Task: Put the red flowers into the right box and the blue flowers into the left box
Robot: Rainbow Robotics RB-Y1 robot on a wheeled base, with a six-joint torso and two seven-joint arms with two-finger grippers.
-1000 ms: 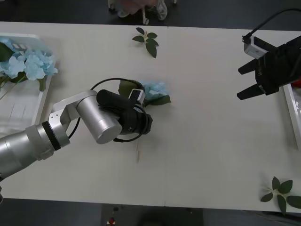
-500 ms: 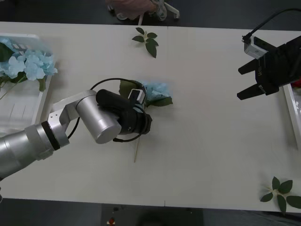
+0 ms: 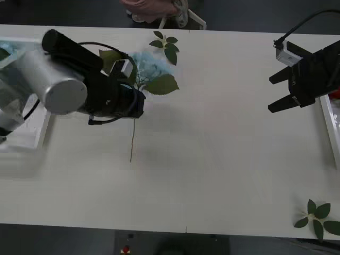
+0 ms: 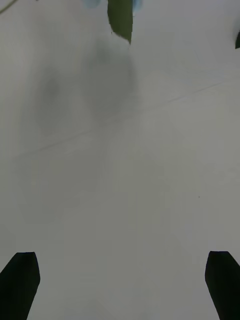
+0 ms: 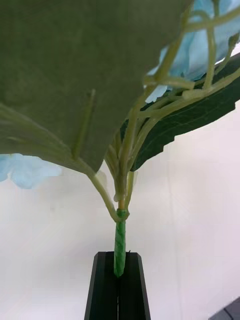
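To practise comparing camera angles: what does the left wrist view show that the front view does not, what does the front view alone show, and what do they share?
Left wrist view alone: the left tool's black fingers shut on the green-wrapped stem.

Front view alone: the right tool open near the right box, the left box, leaf sprigs and the long stem end hanging below the arm.

Both: the blue flower with its large leaves, above the table.

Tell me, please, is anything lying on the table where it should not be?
Two loose leaf sprigs lie alone: one at the far edge, one at the near right corner. Otherwise nothing: the left gripper holds a blue flower.
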